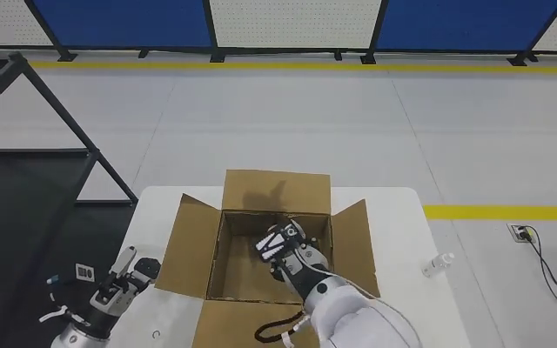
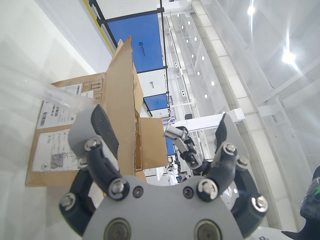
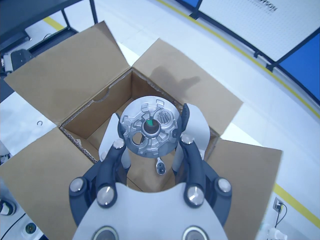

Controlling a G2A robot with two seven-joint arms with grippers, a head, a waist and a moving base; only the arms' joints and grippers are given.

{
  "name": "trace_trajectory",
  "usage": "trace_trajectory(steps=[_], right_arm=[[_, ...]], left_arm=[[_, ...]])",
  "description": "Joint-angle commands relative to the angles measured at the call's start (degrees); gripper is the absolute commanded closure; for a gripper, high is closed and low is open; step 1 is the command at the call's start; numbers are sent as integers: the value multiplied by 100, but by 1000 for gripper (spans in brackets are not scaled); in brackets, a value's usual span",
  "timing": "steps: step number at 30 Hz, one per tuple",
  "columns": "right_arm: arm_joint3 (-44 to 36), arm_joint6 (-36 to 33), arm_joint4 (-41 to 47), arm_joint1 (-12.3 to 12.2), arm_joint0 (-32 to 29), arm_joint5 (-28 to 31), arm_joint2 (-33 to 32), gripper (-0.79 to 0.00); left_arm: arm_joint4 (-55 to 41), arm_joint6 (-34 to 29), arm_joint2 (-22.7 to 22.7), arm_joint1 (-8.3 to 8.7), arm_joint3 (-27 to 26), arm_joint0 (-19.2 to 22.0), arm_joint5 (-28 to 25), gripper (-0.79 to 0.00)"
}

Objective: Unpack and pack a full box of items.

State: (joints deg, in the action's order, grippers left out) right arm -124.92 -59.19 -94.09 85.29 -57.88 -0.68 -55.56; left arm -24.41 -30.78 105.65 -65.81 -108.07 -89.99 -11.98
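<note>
Item: metal disc point(image 3: 150, 129), likely heavy, rigid, slick; grip rim.
Right jaws: clenched on rim.
Left jaws: spread, empty.

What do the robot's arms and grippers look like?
The left gripper and right gripper match: pale grey base plate, silver screws, dark linkages, two grey fingers with black textured pads. The right arm has a white shell and a black cable.

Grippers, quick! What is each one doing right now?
Left gripper: open, holding nothing.
Right gripper: closed on the round silver metal disc, above the brown cardboard box.
</note>
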Motion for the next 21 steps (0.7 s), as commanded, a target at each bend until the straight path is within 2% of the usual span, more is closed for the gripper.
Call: trace_trajectory(steps=[1,3,6,19,21], right_arm=[[-503,49,-238,-30,-304,-169,-240,0],[-887,98,-387,-62,-618,-248,-480,0],[-972,233,-557,-88,-908,-376,-752,0],[-972,233,-557,-88,-908,-376,-752,0],[-960,444,-465,-90,-1005,-377,-815,0]], left_arm=[[22,10,-21,0,12,16,-1,-785],[74,51,-36,-1,29,25,-23,-785],[54,64,-56,-2,39,35,-26,-785],[66,45,-92,0,0,72,-8,-785],[66,45,-92,0,0,72,-8,-785]])
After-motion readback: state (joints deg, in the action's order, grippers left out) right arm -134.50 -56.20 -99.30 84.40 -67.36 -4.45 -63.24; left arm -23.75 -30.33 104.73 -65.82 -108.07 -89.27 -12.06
